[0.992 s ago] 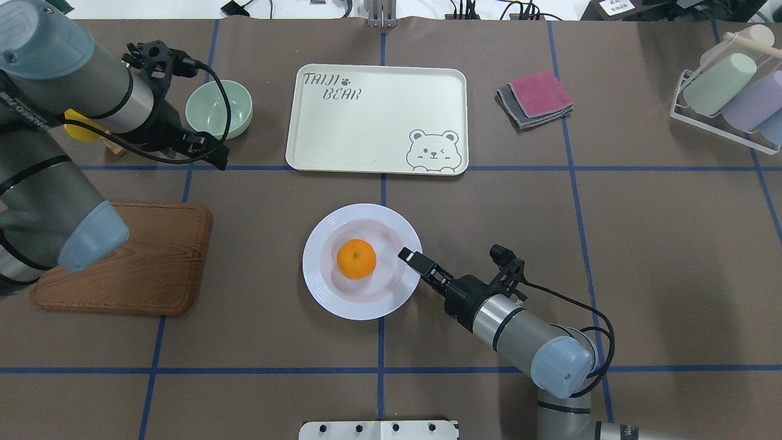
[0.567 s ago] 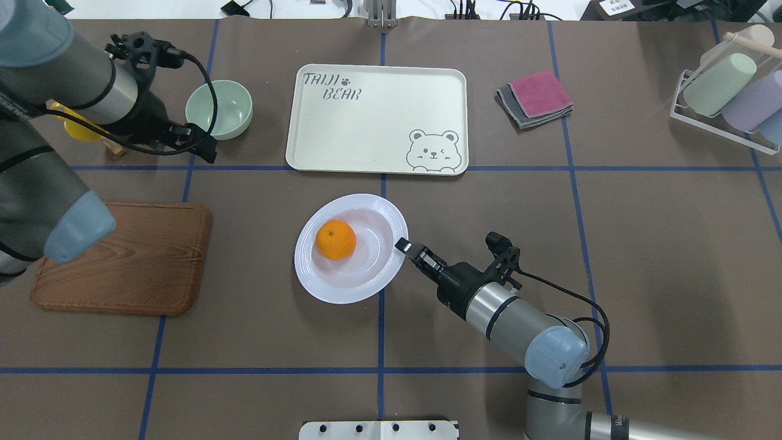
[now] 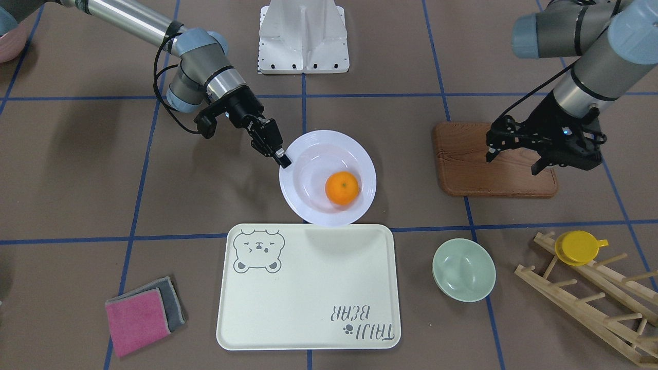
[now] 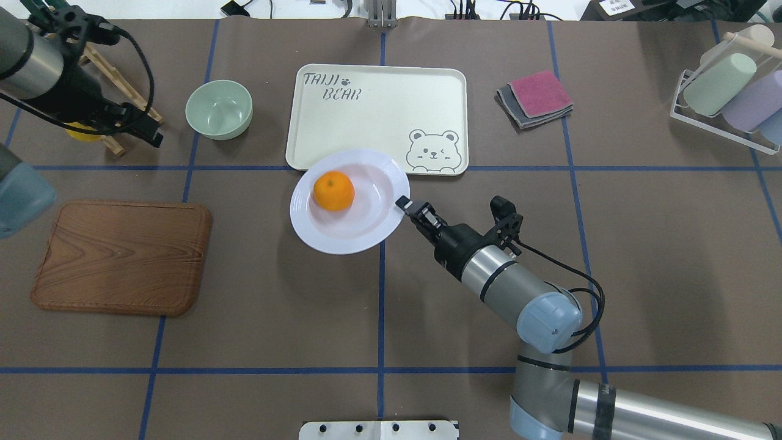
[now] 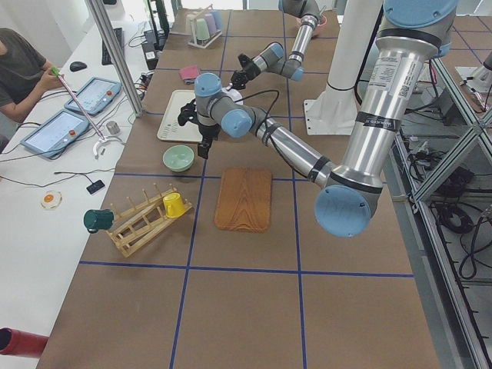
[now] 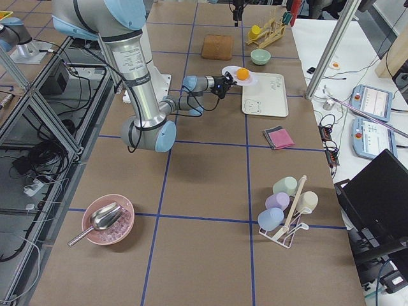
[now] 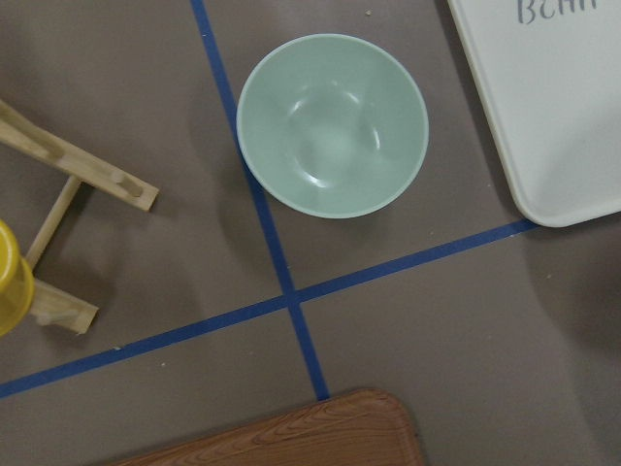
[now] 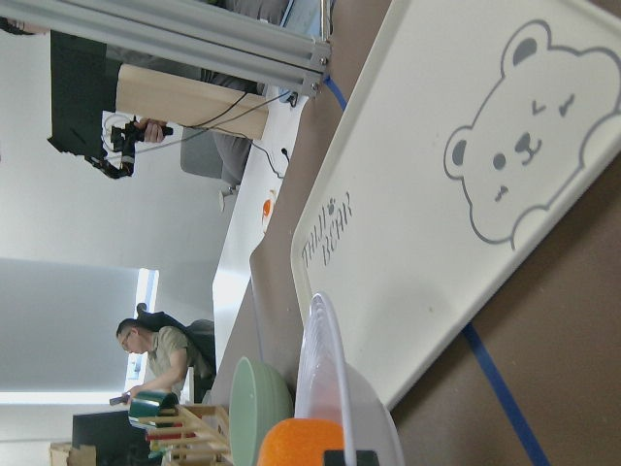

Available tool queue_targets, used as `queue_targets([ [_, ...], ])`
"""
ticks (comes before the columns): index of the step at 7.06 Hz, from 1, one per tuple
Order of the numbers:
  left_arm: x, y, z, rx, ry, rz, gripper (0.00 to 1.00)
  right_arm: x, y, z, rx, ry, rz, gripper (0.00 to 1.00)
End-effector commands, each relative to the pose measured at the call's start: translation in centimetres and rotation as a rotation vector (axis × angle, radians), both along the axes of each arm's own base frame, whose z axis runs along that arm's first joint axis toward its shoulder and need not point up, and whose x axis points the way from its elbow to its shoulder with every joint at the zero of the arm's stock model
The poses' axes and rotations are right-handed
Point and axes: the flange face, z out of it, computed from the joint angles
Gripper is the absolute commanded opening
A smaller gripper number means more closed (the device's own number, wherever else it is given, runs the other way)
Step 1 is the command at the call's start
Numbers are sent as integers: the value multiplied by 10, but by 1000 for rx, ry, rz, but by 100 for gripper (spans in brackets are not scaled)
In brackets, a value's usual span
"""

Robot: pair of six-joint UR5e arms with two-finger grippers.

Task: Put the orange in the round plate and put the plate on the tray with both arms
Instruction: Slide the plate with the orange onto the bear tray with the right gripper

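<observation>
My right end effector (image 4: 403,203) is clenched on the right-hand rim of the round plate (image 4: 342,243). The orange (image 4: 333,190) sits inside the plate, toward its far left. The plate's far edge overlaps the near rim of the tray (image 4: 379,110), just left of the bear drawing. A wide stretch of brown worktop (image 4: 256,263) separates the plate from the wooden board (image 4: 122,256). My left end effector (image 4: 151,135) hangs well apart, between the wooden rack (image 4: 116,76) and the green bowl (image 4: 219,109); it is wide open and empty.

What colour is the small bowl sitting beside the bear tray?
The bowl is a plain pale mint green, inside and out; it shows best in the left wrist view.
</observation>
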Motion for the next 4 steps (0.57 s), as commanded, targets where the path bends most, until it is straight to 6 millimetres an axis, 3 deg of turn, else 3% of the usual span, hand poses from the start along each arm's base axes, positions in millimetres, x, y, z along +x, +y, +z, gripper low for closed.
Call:
queue_targets([
  [1,-23,21,10,3,-4,-11,100,-28,-78,-12,-226,-28,120,0],
  [2,-26,28,5,12,1,-11,100,-43,-95,-9,-289,-18,141,0],
  [4,-27,30,6,13,-2,-11,100,-47,-108,-5,-373,-13,181,0],
])
